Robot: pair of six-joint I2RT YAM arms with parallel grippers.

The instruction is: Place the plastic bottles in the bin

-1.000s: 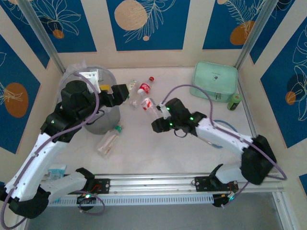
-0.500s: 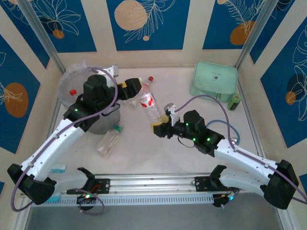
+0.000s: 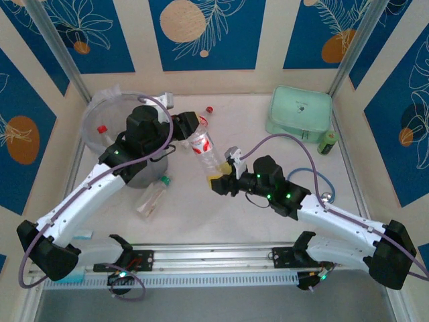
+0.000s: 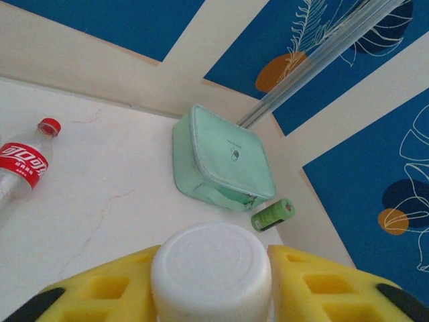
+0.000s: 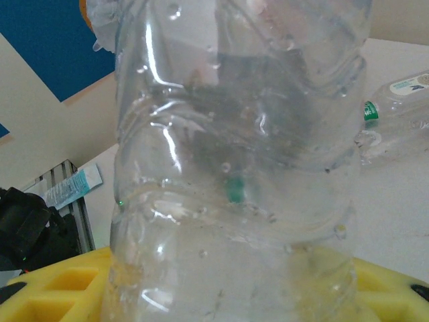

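Handover looks to be the step in hand: the red-labelled bottle (image 3: 203, 147) spans tilted between both claws. The left gripper (image 3: 188, 126) is pinched on its white cap (image 4: 211, 272), with the yellow pads touching either side. The right gripper (image 3: 218, 181) clasps the clear lower body, jaws partly apart around it. The bin (image 3: 94, 111) stands just beside the left claw, on its outer side. Next, by judgement, the right claw must let go so the left can swing the bottle over the rim and drop it. A green-capped bottle (image 3: 151, 197) lies on the table (image 3: 221, 215) near the bin.
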